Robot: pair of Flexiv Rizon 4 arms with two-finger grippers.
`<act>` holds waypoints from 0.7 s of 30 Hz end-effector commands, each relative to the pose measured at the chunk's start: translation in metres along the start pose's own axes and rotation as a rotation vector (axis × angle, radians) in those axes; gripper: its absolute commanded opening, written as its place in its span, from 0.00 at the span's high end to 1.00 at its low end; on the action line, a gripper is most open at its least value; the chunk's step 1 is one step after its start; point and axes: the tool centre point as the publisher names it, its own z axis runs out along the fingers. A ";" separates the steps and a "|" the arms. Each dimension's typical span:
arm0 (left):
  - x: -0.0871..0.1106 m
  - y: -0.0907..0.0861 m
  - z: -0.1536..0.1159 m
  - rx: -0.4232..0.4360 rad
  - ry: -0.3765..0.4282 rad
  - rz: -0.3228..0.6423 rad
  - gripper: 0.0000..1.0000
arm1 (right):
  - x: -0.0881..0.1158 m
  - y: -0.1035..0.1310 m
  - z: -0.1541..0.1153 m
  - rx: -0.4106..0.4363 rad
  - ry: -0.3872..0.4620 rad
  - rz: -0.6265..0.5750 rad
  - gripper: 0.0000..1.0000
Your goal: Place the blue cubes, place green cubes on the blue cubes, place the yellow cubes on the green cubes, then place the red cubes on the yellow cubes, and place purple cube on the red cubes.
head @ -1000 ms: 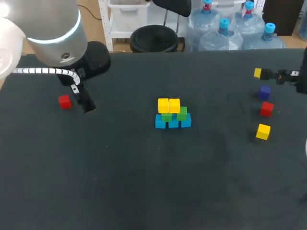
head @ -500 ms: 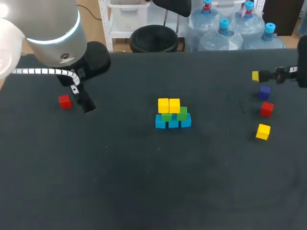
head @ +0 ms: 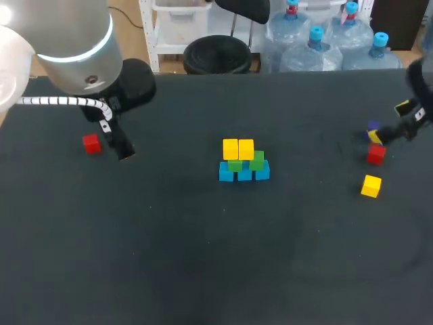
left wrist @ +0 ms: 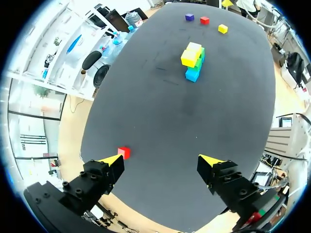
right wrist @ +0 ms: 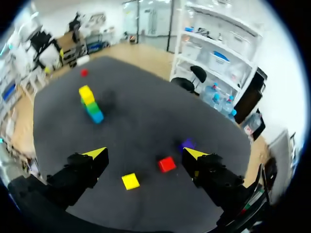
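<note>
A stack stands mid-table: three blue cubes (head: 244, 174) in a row, two green cubes (head: 256, 160) on them, two yellow cubes (head: 237, 148) on top. In the left wrist view the stack (left wrist: 193, 60) is far ahead. One red cube (head: 91, 143) lies at the left, close to my open left gripper (left wrist: 163, 162), beside one fingertip. At the right lie a purple cube (head: 373, 128), a red cube (head: 376, 155) and a yellow cube (head: 371, 185). My open right gripper (head: 389, 122) hovers by the purple cube (right wrist: 187, 143), above the red cube (right wrist: 166, 164) and yellow cube (right wrist: 130, 181).
The table (head: 203, 257) is covered in dark cloth, with wide bare cloth in front of the stack. My left arm's big white joint (head: 67, 40) fills the back left corner of the head view.
My right gripper has swung round and come nearer, now over the purple cube and partly covering it. The left arm and all cubes have stayed put.
</note>
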 end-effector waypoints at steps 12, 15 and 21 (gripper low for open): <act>0.001 0.001 0.000 0.002 -0.003 0.002 0.00 | 0.012 0.017 0.026 -0.130 0.325 -0.258 0.00; 0.001 0.001 0.000 0.002 -0.003 0.002 0.00 | 0.020 0.015 0.039 -0.158 0.341 -0.255 0.00; 0.001 0.001 0.000 0.002 -0.003 0.002 0.00 | 0.040 0.009 0.052 -0.222 0.357 -0.260 0.00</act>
